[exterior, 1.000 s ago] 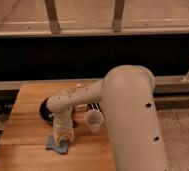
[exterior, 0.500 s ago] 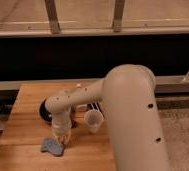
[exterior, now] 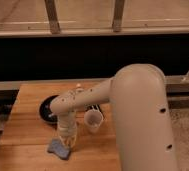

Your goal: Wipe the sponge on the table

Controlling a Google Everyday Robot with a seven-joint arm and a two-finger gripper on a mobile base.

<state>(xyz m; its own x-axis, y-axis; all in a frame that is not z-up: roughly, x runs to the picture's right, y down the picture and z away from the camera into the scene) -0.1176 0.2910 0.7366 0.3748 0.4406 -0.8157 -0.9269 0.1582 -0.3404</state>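
Observation:
The blue-grey sponge (exterior: 57, 148) lies flat on the wooden table (exterior: 28, 97), close to its front edge. My gripper (exterior: 66, 141) points straight down at the sponge's right end, at or just above it. The big white arm comes in from the right and hides the table's right side.
A dark bowl (exterior: 47, 109) sits behind the gripper, toward the table's middle. A white cup (exterior: 93, 121) stands just right of the gripper, with a dark object (exterior: 96, 107) behind it. The table's left edge (exterior: 3, 130) drops off well to the left of the sponge.
The sponge slid a little left across the table, then back right, staying by the gripper. The gripper shifted slightly right.

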